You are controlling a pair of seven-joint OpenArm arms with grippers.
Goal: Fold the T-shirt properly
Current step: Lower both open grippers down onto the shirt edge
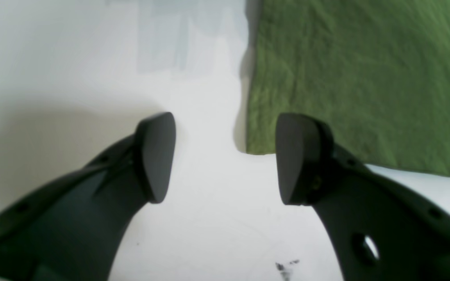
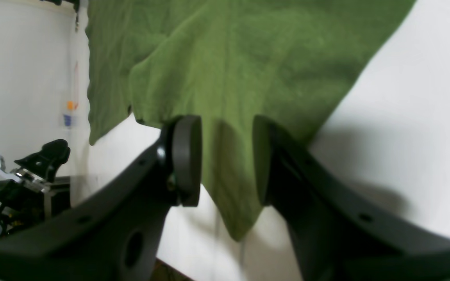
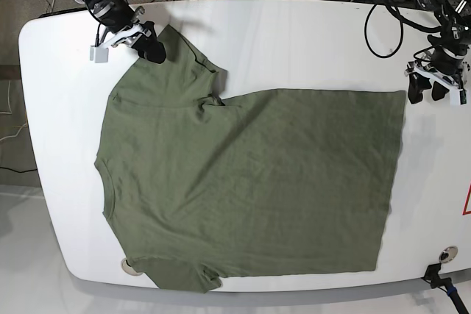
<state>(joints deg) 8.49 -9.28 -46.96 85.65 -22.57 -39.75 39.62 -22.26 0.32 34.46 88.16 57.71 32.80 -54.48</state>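
Both hands poised at T-shirt corners, long axis across the white surface.
Right hand half-open astride the sleeve; left hand wide, hem corner at 1 o'clock.

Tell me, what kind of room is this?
Most likely a robotics lab or test bench, not a home. A bare white table carries one olive T-shirt, a robot arm stands at each far corner, and loose black cables trail along the back edge.

Olive-green T-shirt flat across the white table, unfolded.
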